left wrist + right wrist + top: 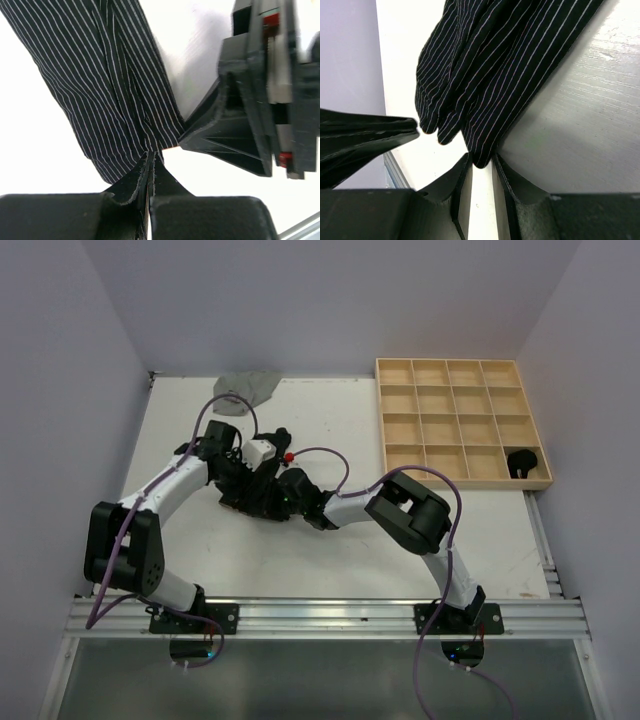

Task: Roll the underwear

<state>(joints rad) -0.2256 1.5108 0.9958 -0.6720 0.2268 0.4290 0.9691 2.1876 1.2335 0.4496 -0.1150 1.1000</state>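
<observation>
1. Left gripper (150, 162): jaws pressed together, empty, just above the near edge of the striped underwear (115, 85), left of the middle of the table (200, 550).
2. Right gripper (481, 165): jaws narrowly apart around a cloth corner; a firm pinch cannot be confirmed.
3. Handling, judged: light, limp, bunches readily; best taken at hemmed edges.
4. Long axis: runs away from both fingertips in lengthwise folds; its heading is hidden from overhead.

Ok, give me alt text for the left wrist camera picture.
The left gripper has its fingers shut, empty, just above the edge of black pinstriped underwear that stretches up-left over a white table. The right gripper meets the same edge from the right.
</observation>
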